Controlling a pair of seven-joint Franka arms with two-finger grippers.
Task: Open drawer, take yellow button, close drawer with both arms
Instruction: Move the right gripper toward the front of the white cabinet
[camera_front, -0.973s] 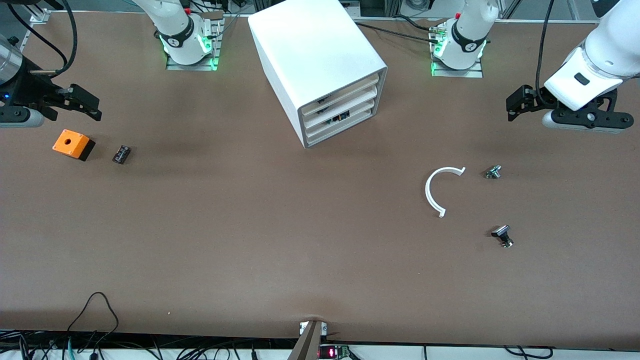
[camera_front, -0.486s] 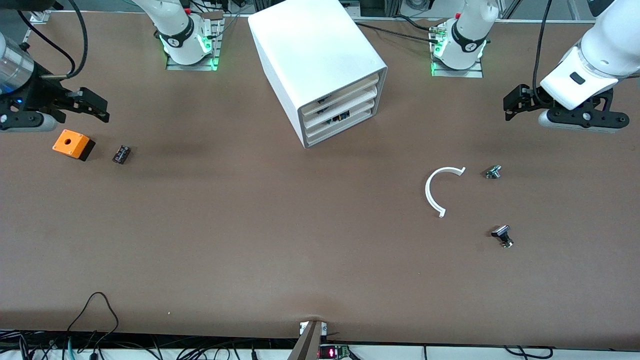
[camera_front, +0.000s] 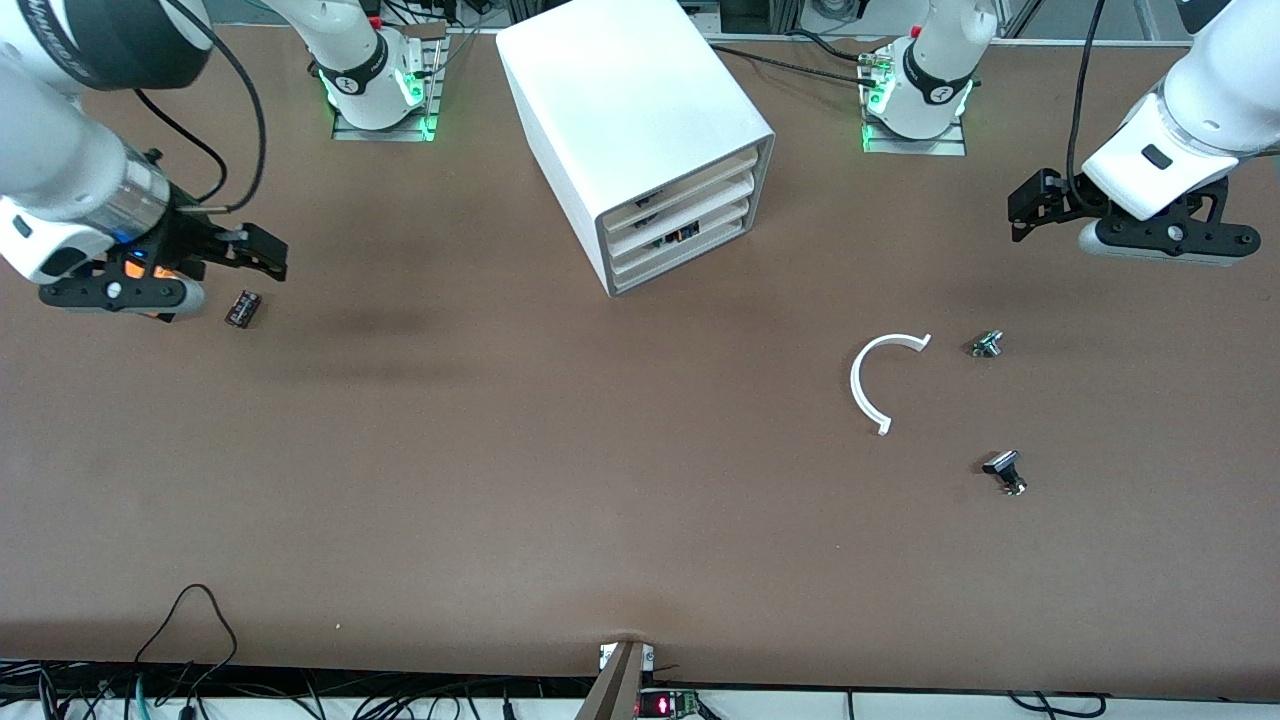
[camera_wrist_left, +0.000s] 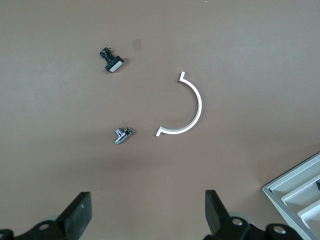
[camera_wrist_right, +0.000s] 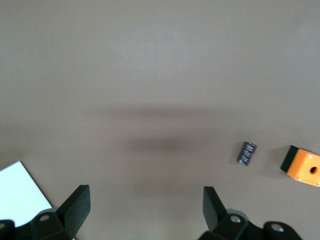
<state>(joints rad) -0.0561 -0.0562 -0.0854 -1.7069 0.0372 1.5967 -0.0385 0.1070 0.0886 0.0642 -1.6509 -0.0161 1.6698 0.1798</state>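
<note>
Centrally, the white cabinet was seen on the brown surface with its three drawers shut; the button could not be made out. The right gripper was held with fingers wide and empty over the orange box and the small black block. The left gripper hung likewise wide open, empty, above the surface near the white curved piece and two small parts.
</note>
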